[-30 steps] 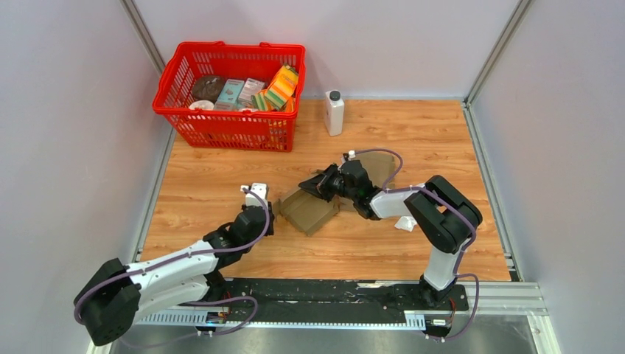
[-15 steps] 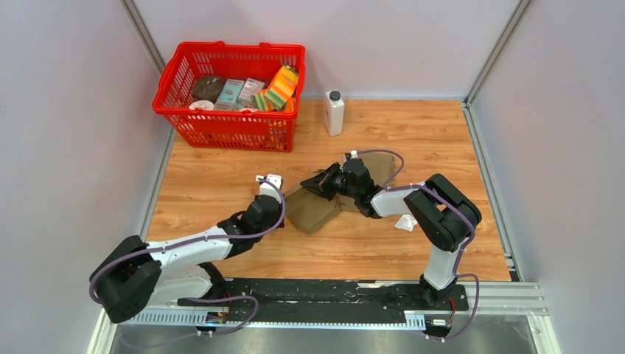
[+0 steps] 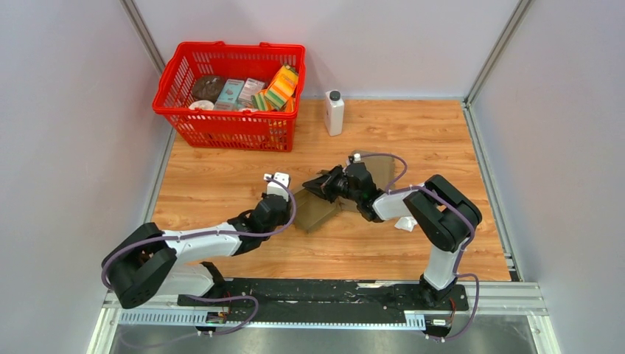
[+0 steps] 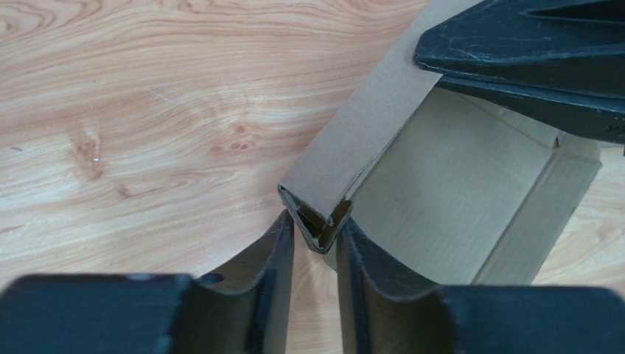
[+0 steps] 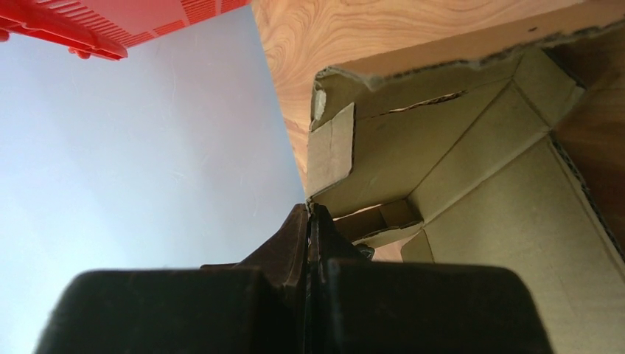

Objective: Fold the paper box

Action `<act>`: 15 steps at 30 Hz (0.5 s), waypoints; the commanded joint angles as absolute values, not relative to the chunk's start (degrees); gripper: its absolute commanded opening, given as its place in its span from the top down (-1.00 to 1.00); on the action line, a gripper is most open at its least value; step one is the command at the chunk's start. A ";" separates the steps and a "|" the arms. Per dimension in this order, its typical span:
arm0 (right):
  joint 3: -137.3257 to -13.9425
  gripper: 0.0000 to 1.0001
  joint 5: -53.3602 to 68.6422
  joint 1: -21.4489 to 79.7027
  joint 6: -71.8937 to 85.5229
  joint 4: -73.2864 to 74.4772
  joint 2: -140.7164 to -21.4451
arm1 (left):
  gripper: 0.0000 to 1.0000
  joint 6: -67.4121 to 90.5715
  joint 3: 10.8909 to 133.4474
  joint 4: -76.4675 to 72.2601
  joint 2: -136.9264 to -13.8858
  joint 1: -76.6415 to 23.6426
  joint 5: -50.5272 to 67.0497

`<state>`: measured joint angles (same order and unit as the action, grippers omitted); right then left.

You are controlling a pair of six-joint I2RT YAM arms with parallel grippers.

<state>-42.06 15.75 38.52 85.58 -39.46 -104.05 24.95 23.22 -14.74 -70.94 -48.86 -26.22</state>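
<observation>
1. Where the wooden tabletop (image 3: 427,140) reaches its middle, a brown, partly folded cardboard paper box (image 3: 318,212) lies open side up between the two arms.
2. The left pincer (image 4: 315,237) sits low over the wood at the box's near-left corner.
3. Its two black fingers (image 4: 274,258) stand a little apart, and the folded corner of one raised wall pokes into the gap between their tips. I cannot tell whether they squeeze the card.
4. The right pincer (image 5: 309,221) is at the far side of the box. Its fingers are pressed together with a thin cardboard edge nipped between the tips, so it is clamped on the box's wall.
5. Seen from the right wrist, the inner walls stand folded up around the box floor. A small tab is bent in at one corner, and the top edge there looks ragged.
6. Seen from the left wrist, the long wall on the left is doubled over. A lower creased wall runs along the right side, and the right arm's black fingers reach over the far end.
7. A red plastic basket (image 3: 221,134) with packets and cartons inside stands at the far-left corner of the tabletop.
8. A white bottle with a dark cap (image 3: 334,112) stands upright just to the basket's right, well apart from the box.
</observation>
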 commanded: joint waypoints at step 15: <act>-37.62 1.00 10.73 40.16 87.10 -37.27 -100.37 | 0.35 34.98 34.80 -9.76 -80.77 -55.28 -48.08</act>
